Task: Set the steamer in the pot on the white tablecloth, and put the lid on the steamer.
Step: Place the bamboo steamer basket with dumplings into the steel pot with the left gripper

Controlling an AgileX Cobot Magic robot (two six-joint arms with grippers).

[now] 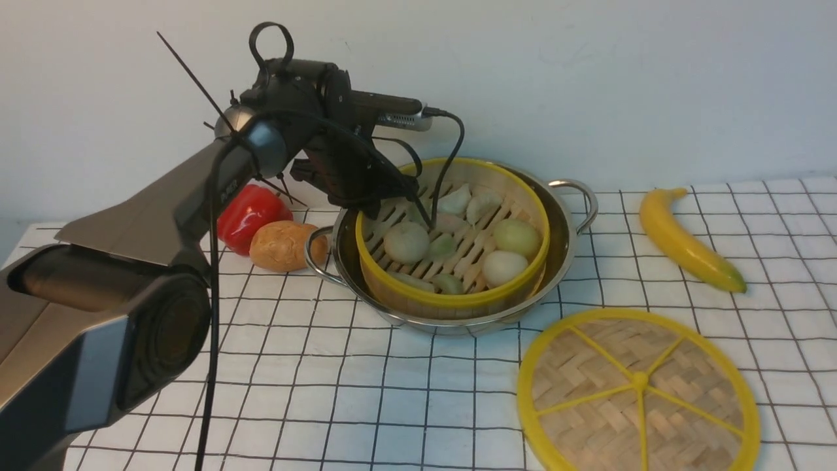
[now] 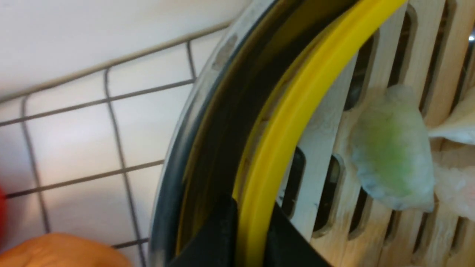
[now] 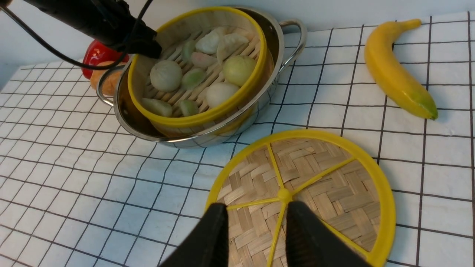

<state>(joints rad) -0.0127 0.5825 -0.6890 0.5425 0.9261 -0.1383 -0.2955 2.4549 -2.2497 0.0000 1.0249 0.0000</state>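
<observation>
The steamer [image 1: 458,299], a bamboo basket with yellow rims holding dumplings and buns, sits slightly tilted inside the steel pot [image 1: 563,242] on the white gridded tablecloth [image 1: 327,379]. My left gripper [image 1: 375,206] is shut on the steamer's far-left rim. In the left wrist view its fingers straddle the yellow rim [image 2: 297,111], with the gripper [image 2: 253,237] between rim and pot wall [image 2: 193,129]. The lid [image 1: 639,381] lies flat on the cloth at front right. My right gripper [image 3: 256,222] is open well above the lid [image 3: 315,178], its tips short of the centre knob.
A banana [image 1: 686,242] lies on the cloth right of the pot. A red pepper [image 1: 248,209] and a brown potato [image 1: 281,245] sit against the pot's left handle. A pale wall stands behind the table.
</observation>
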